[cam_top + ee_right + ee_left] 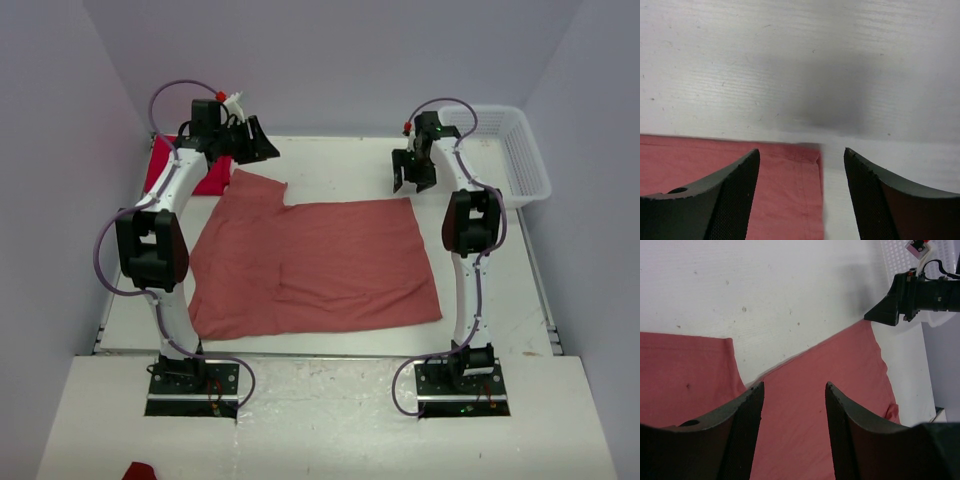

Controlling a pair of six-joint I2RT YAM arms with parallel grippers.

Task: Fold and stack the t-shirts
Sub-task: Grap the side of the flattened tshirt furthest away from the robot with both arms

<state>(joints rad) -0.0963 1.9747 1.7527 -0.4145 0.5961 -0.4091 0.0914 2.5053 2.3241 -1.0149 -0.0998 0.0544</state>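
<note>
The salmon-pink t-shirt (320,262) lies spread flat on the white table, one sleeve sticking out at its far left. The bright red t-shirt (165,168) lies folded at the far left corner, partly hidden behind the left arm. My left gripper (258,146) is open and empty, raised above the pink shirt's far left sleeve; the cloth (805,415) shows between its fingers. My right gripper (412,175) is open and empty, just above the pink shirt's far right corner (800,170).
A white mesh basket (520,150) stands at the far right corner of the table. A scrap of red cloth (140,471) lies on the floor at the near left. The right arm (920,292) shows in the left wrist view.
</note>
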